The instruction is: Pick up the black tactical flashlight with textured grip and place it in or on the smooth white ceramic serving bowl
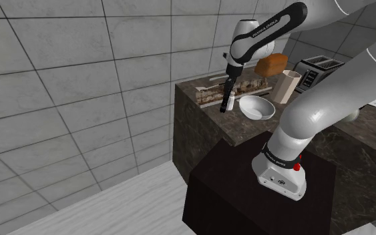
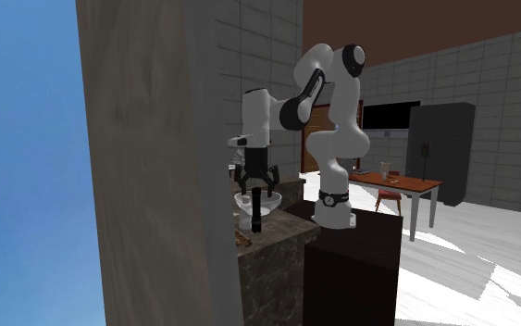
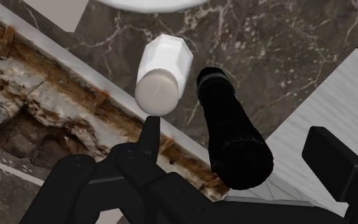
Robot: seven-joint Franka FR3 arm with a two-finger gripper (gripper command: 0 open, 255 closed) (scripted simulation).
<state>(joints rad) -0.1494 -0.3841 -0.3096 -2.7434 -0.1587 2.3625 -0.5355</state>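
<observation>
Apparently the step in hand is the reach for the flashlight [image 3: 231, 130], which is not yet grasped. The gripper [image 3: 234, 132] hangs above it with its fingers [image 3: 149, 135] spread wide, one on each side of the black body, and neither seems to touch it. The flashlight seems to stand on end on the dark counter [image 3: 285, 38], close to its edge and just beside a white bottle [image 3: 163, 73].

For the next move, I think the hand should go lower and then press the fingers together on the body. The bottle is very near to one finger, so that finger must pass between the two things without pushing the bottle over. After this comes a lift and a short carry to the bowl [image 1: 256, 108], which stands near, on the far side of the bottle.

The bowl looks empty in the shoulder view. Behind it stands a beige cup [image 1: 286, 85]; I cannot tell what is in it.
</observation>
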